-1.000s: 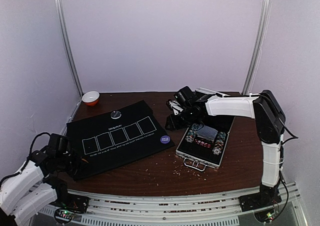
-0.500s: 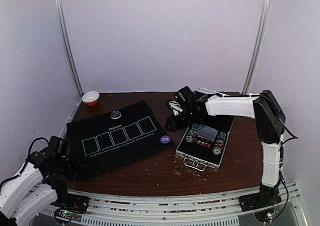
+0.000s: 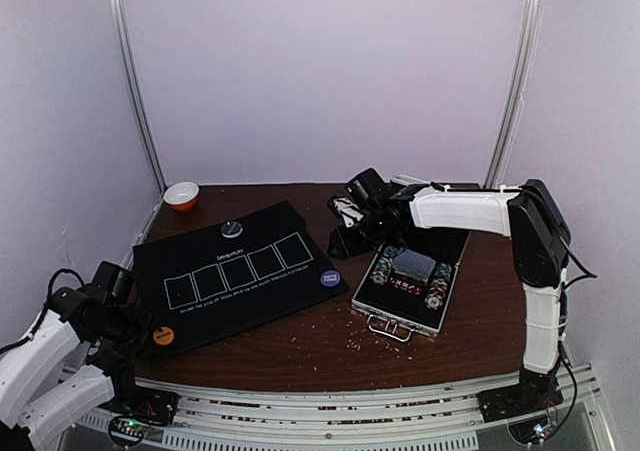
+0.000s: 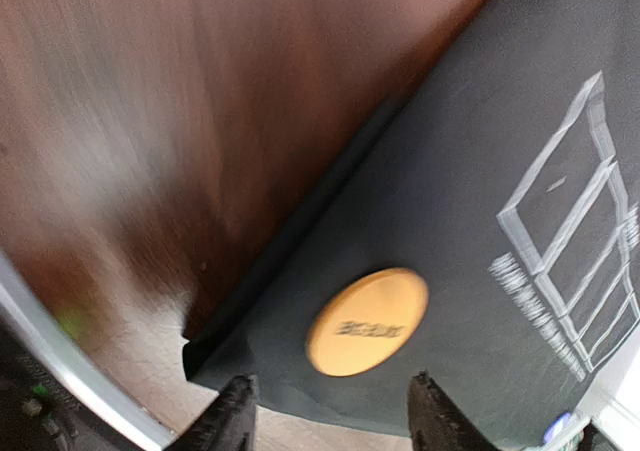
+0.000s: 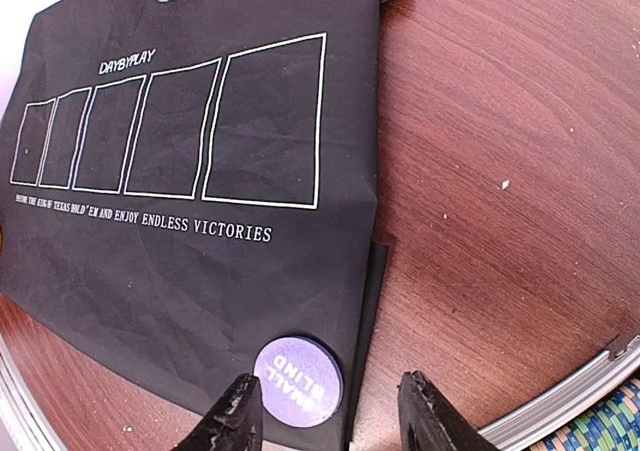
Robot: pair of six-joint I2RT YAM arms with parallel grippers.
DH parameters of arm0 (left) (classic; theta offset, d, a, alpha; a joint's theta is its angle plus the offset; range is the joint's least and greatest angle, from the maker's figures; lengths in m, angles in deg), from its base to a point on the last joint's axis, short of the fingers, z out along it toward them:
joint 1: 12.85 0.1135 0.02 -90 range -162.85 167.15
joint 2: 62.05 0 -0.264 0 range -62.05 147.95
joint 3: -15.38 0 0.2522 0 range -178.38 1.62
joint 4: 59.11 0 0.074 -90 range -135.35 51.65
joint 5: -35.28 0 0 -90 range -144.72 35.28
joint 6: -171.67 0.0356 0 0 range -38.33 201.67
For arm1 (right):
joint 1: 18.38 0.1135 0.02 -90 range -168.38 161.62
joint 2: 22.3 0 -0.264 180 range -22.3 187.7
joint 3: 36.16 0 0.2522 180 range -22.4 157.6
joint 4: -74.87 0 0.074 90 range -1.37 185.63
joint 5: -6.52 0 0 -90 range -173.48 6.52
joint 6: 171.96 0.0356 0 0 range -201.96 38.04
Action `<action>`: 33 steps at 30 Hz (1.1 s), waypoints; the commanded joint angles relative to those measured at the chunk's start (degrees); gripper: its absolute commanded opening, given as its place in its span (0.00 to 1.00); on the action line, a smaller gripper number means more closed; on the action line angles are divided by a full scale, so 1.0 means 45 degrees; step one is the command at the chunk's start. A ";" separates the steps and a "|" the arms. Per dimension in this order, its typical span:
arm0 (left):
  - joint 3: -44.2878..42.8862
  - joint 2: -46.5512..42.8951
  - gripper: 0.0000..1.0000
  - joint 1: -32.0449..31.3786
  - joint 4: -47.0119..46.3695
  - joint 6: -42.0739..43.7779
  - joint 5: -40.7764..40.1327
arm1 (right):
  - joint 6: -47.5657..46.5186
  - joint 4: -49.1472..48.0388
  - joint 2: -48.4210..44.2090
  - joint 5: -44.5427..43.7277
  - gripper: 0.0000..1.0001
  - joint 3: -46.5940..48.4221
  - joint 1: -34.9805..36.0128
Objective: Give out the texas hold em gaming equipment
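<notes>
**Desk:** Since you have both wrist feeds up, what is the left arm doing?

**Me:** I see my left gripper with its fingers spread and nothing between them. Just past the tips, the orange button disc lies flat on the black mat, close to the mat's near-left corner. That feed is blurred, so I cannot read the print on the disc.

**Desk:** And the right arm?

**Me:** My right gripper is spread too, and empty. It hangs above the mat's right edge. On its camera the purple button disc shows between the fingertips. It lies on the mat beside that edge and is marked SMALL BLIND. From the top camera I judge the fingers to be well above the disc, not touching it.

**Desk:** Where is the rest of the kit?

**Me:** The grey button disc sits at the mat's far edge, beyond the row of five white boxes. The poker chips are in the open silver case, in rows along its two sides, on the table to the right of the mat. A small orange-and-white bowl stands at the far-left corner, apart from everything else.
</notes>
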 commanded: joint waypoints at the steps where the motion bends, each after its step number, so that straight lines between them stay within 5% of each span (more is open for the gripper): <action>1: -0.2186 0.0964 0.57 0.0096 0.0616 0.1641 -0.2965 | -0.0299 0.0535 -0.0386 -0.0219 0.49 0.0450 0.0137; 7: -0.4134 0.3626 0.63 0.0095 -0.2645 0.6606 -0.4746 | -0.0666 0.1071 -0.0337 -0.1460 0.55 0.0854 0.0444; 15: -0.5691 0.6248 0.76 0.0098 -0.6326 1.1178 -0.2947 | -0.1295 0.2235 -0.0847 -0.2627 0.99 0.1334 0.0849; 25: -0.7145 0.7598 0.86 0.0100 -0.7946 1.6032 -0.0432 | -0.4074 0.6161 -0.2487 -0.4665 1.00 0.0256 0.0027; 33: -0.6507 0.7652 0.87 0.0110 -0.9376 1.7198 0.0393 | -0.5147 0.6512 -0.2647 -0.7479 1.00 -0.1182 -0.0657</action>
